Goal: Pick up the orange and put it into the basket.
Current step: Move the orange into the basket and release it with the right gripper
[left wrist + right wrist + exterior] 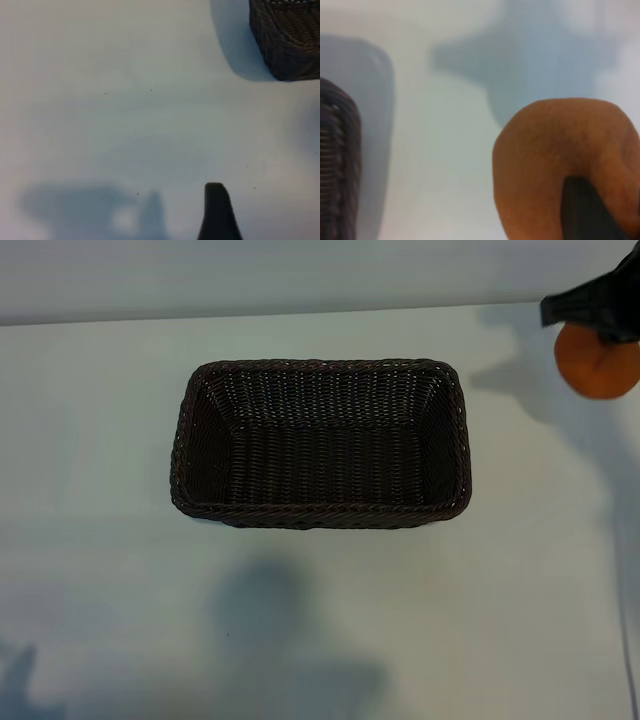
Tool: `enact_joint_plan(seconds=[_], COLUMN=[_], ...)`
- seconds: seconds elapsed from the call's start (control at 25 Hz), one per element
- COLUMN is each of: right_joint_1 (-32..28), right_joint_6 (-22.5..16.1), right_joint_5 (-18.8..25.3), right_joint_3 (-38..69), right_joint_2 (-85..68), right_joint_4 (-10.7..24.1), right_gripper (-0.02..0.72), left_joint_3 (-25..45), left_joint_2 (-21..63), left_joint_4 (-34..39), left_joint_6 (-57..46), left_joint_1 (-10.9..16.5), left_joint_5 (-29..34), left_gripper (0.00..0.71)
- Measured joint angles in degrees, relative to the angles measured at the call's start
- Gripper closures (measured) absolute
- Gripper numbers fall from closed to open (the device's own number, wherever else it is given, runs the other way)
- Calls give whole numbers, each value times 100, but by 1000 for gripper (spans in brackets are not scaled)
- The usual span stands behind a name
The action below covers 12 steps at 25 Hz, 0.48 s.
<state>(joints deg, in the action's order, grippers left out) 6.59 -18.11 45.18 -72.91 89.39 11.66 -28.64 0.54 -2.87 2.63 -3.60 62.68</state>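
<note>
One orange point(597, 365) hangs in the right gripper point(592, 318), beside the basket point(318, 517).

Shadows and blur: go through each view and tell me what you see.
Exterior view: soft shadows on the table below the basket and beside the orange. Left wrist view: a blurred arm shadow near the dark fingertip. Right wrist view: the orange close up and soft, with a diffuse shadow beyond.

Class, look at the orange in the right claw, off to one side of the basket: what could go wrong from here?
1. The orange is round and only one finger shows on it, so it might slip from the right claw.
2. It hangs beside the basket, not over it; an early release would probably drop it on the table.
</note>
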Motion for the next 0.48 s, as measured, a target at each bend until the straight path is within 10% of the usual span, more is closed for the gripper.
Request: enact_joint_plan(seconds=[0.48], right_joint_1=[266], right_joint_6=[1120], right_joint_5=[172], right_joint_3=[-46], right_joint_2=[-417], right_joint_4=[-1166], right_gripper=[596], left_joint_3=[0], left_joint_2=[0], left_joint_4=[0], left_joint_6=[5], left_joint_1=[0], left_joint_5=[0], left_gripper=[224])
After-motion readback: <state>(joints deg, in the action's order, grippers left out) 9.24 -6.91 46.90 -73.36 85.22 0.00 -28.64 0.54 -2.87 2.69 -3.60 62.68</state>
